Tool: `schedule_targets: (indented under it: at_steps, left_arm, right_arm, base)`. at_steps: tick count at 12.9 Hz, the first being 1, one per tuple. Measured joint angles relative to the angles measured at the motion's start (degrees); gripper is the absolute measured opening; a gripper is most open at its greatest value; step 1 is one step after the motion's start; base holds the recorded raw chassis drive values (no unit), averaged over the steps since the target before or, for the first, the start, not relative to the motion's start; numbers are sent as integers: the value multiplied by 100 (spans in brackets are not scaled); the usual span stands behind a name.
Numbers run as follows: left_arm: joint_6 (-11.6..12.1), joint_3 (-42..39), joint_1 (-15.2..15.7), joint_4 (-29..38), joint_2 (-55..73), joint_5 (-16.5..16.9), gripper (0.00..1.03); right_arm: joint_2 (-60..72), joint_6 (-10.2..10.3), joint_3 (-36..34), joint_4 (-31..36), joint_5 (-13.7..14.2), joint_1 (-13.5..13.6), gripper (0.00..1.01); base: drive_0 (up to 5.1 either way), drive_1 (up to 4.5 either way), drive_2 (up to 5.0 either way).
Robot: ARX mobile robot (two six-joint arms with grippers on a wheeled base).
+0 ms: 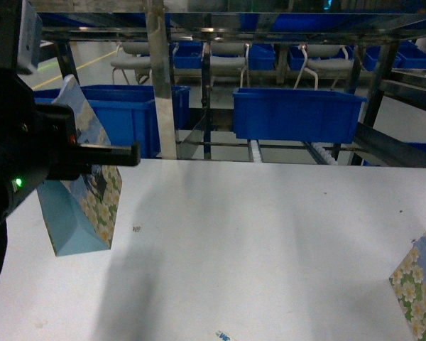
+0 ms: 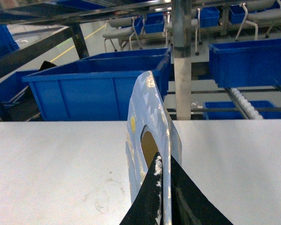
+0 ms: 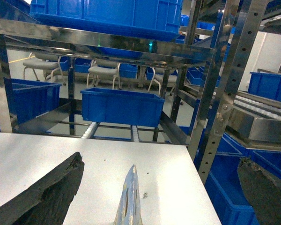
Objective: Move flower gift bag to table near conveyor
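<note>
My left gripper (image 1: 92, 153) is shut on the flower gift bag (image 1: 82, 202) at the left of the white table (image 1: 255, 234). The bag is upright, daisies low and blue top high. I cannot tell if its base touches the tabletop. In the left wrist view the black fingertips (image 2: 155, 164) pinch the bag's near side edge below the handle hole. My right gripper (image 3: 160, 161) is open, one finger on each side of a second, identical bag (image 3: 129, 201), apart from it. That bag stands at the table's right edge (image 1: 417, 291). The conveyor's rollers (image 1: 319, 150) lie beyond the table's far edge.
Blue plastic bins (image 1: 298, 114) sit on the steel rack behind the table, with another (image 1: 128, 114) at the left. A shiny upright post (image 1: 160, 78) stands at the far edge. More bins (image 3: 234, 201) sit below the table's right side. A small dark speck (image 1: 136, 229) marks the tabletop.
</note>
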Motion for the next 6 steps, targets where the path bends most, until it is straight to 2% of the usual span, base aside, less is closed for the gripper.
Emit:
schedule_targets:
  at_steps: [6]
  left_arm:
    - [-63, -549, -225, 1113, 1012, 129, 2]
  right_arm:
    - [0, 0, 0, 0, 0, 0, 98]
  base:
    - [0, 0, 0]
